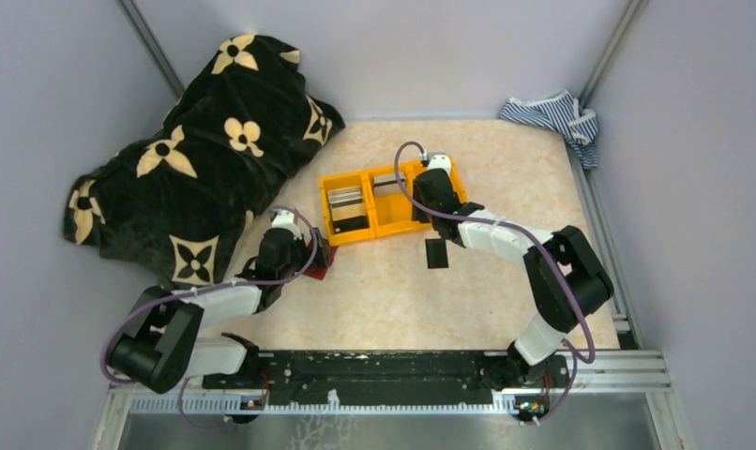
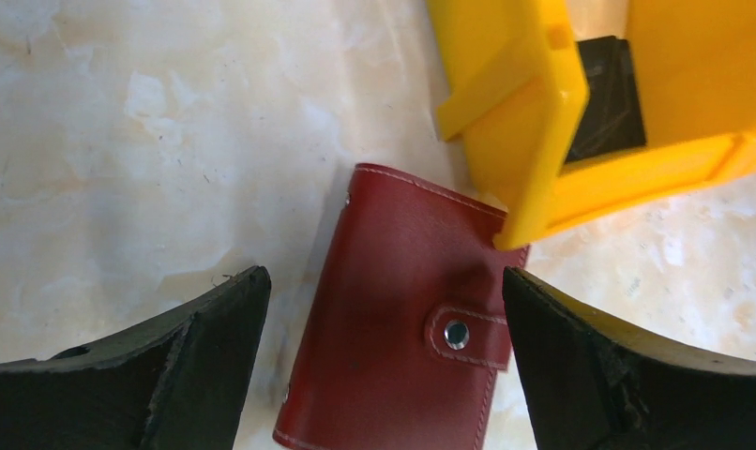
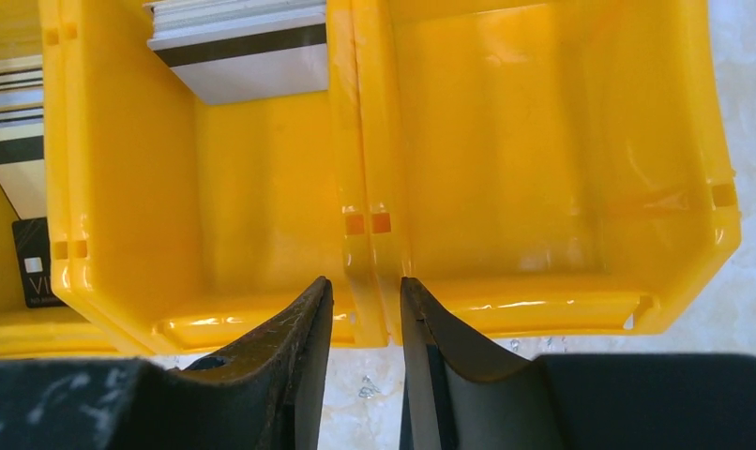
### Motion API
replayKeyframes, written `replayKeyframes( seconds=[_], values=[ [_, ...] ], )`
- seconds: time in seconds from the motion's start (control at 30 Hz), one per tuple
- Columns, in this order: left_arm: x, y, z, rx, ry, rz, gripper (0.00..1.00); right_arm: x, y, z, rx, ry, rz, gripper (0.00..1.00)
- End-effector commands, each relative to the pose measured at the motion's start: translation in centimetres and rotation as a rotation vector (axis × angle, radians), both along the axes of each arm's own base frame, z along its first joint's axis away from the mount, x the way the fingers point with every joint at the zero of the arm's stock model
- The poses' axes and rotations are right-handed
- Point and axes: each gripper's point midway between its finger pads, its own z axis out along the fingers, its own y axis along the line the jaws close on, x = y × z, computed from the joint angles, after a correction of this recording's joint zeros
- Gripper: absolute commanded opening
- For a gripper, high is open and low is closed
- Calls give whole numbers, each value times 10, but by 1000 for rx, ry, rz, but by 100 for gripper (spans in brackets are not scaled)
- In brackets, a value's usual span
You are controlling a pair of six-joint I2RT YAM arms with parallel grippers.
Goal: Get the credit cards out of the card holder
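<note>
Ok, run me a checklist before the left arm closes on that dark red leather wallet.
1. Left gripper open, one finger on each side of the dark red leather wallet: ok.
2. Wallet's snap tab undone: not ok; it is fastened and the wallet is closed.
3. Wallet free of the orange plastic three-compartment bin: cannot tell; the bin's corner overlaps the wallet's edge in the left wrist view.
4. Right gripper empty and away from the wallet: ok; its fingers are apart at the bin's divider wall.
5. Anything left inside the wallet: cannot tell while it is closed.
</note>
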Motion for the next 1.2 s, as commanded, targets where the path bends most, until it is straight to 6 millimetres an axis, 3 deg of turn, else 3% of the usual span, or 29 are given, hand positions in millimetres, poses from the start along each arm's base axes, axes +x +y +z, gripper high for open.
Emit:
replayKeyframes(
  seconds=[0.0, 0.37, 0.43, 0.57, 0.63, 0.67, 0.73, 0.83, 1.0, 1.17],
  values=[
    [24, 1, 0, 27, 12, 70, 98, 18, 16, 30, 53, -71, 15, 33],
    [64, -20, -8, 10, 37, 72, 100, 29, 6, 34, 4, -104, -23, 32],
    [70, -23, -7, 14, 39, 75, 100, 34, 8, 25, -7, -87, -16, 32],
    [72, -23, -3, 22, 34, 68, 100, 38, 12, 41, -5, -120, 12, 32],
    [63, -27, 3, 7, 18, 20, 100, 38, 13, 44, -6, -126, 20, 32],
    [57, -28, 3, 5, 10, -9, 100, 37, 13, 43, -7, -125, 25, 37],
    [37, -39, 7, -22, -24, -138, 100, 34, 15, 58, 22, -149, 41, 58],
    [12, -49, 8, -53, -35, -260, 100, 29, 19, 54, 43, -138, 62, 70],
    [-20, -51, -9, -92, 47, -307, 100, 26, 23, 47, 62, -118, 74, 72],
    [-40, -55, -12, -138, 76, -330, 100, 25, 20, 51, 61, -124, 66, 72]
  ],
)
